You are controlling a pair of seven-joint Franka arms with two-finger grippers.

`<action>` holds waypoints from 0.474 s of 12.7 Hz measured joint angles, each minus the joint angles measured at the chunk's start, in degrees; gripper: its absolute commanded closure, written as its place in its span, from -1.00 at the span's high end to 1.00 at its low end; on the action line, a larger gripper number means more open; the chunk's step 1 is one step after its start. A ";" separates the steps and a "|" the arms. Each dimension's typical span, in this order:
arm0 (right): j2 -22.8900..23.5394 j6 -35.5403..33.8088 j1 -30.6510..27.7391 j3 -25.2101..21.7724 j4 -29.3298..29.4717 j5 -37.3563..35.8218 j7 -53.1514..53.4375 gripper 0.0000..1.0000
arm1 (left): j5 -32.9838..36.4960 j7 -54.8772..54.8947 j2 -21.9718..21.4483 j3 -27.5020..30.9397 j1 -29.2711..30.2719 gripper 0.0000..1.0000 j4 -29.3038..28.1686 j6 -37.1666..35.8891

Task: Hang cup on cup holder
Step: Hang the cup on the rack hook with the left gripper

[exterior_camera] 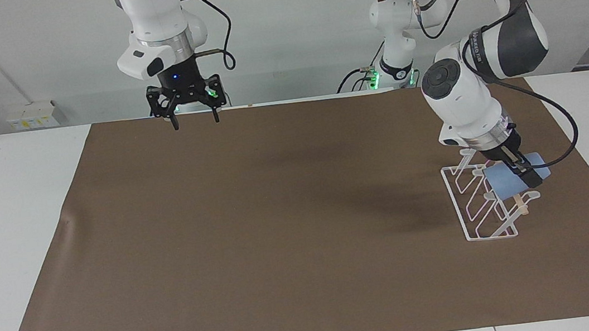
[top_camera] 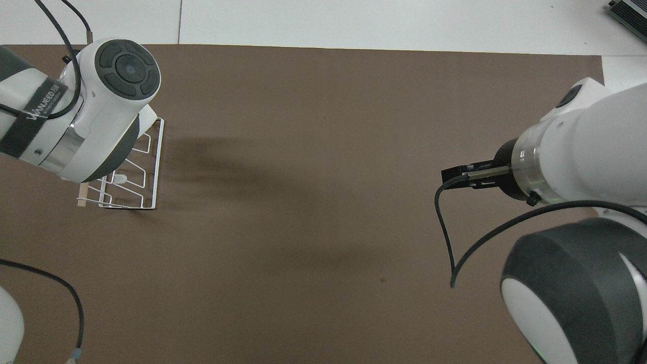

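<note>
Left hand (exterior_camera: 520, 172) grips the cup (exterior_camera: 504, 180), tilted, against the prongs of the cup holder (exterior_camera: 480, 204) at the left arm's end of the table (exterior_camera: 9, 223). Right hand (exterior_camera: 190, 111) hangs spread and empty over the brown mat (exterior_camera: 256, 221). White wall; cables trail from both arms.

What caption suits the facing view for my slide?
Left end effector holds the cup on the cup holder; right end effector waits open.
</note>
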 measured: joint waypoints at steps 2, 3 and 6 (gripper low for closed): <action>0.02 -0.58 -2.08 -0.01 0.00 0.00 0.00 0.87 | 1.44 -0.59 0.00 -0.11 -0.67 -1.00 0.19 -0.31; 0.04 -0.85 -2.97 -0.01 -0.02 0.01 0.00 0.88 | 2.48 -0.81 0.02 -0.22 -0.95 -1.00 0.20 -0.52; 0.07 -1.03 -4.49 0.00 -0.19 0.04 0.00 0.99 | 10.11 -2.45 0.60 -0.32 -3.40 -1.00 0.16 -3.66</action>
